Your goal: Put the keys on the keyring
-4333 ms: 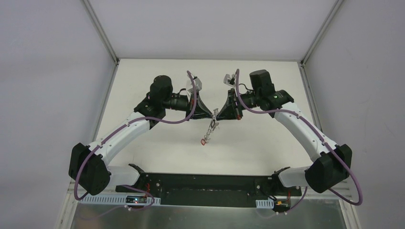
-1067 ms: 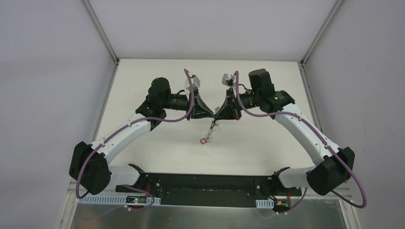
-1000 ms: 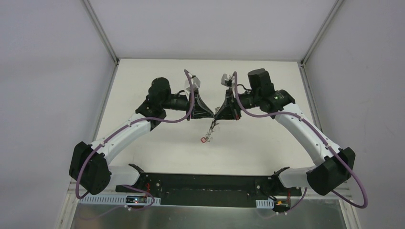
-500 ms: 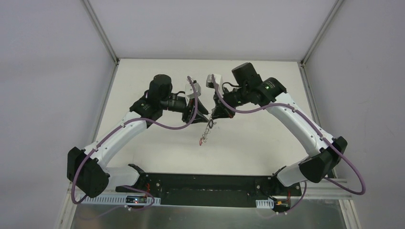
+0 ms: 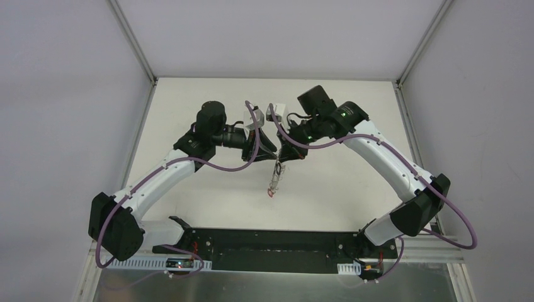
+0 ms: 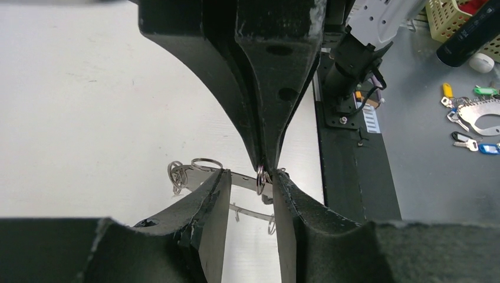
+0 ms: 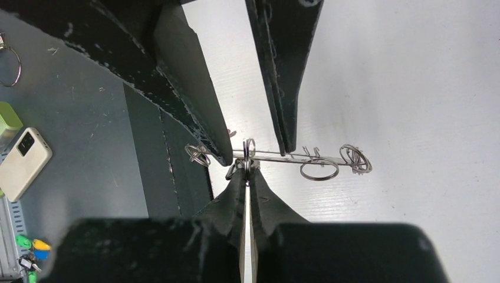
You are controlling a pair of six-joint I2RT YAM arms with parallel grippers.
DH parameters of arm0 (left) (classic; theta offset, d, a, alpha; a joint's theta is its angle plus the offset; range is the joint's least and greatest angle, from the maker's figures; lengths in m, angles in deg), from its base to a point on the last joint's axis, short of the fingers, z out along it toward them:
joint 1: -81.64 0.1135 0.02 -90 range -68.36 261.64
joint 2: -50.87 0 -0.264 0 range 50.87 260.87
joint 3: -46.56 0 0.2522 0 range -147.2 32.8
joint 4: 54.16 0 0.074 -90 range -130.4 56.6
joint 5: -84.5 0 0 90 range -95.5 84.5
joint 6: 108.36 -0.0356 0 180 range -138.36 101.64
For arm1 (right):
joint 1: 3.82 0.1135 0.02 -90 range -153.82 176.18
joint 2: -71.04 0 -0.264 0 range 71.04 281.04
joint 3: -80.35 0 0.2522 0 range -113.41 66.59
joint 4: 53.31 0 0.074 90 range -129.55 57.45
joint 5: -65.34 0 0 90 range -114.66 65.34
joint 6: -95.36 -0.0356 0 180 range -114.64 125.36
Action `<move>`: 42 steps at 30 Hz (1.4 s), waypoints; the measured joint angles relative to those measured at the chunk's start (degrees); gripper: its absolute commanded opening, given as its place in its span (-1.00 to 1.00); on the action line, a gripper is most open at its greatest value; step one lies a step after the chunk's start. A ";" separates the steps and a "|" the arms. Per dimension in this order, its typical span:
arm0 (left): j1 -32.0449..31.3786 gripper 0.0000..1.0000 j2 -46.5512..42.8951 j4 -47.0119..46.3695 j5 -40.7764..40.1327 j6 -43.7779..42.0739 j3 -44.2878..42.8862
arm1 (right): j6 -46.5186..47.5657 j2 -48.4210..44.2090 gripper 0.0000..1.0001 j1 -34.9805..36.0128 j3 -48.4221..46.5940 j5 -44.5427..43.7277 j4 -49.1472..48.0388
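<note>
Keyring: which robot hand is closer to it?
Right. The right gripper is pinched shut on the keyring; the left gripper is open, one finger either side of it, perhaps not touching.

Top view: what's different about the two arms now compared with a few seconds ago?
The right arm swung its wrist leftward. The left gripper let go; its jaws now stand apart around the keyring. Unchanged: the right gripper stays shut on the keyring, with a metal plate with small rings dangling from it.
</note>
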 measured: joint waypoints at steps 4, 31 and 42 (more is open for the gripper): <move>0.00 -0.36 0.00 -0.61 0.90 0.02 0.90 | -0.24 0.00 -1.00 0.00 0.00 0.48 -0.02; 0.02 -1.00 0.74 -4.96 2.62 3.74 1.51 | -2.21 0.00 -0.97 -1.77 0.00 3.50 -1.01; 1.22 -1.00 0.72 -6.14 2.67 9.14 1.51 | -3.78 -1.62 -0.34 -6.95 6.05 10.91 -6.95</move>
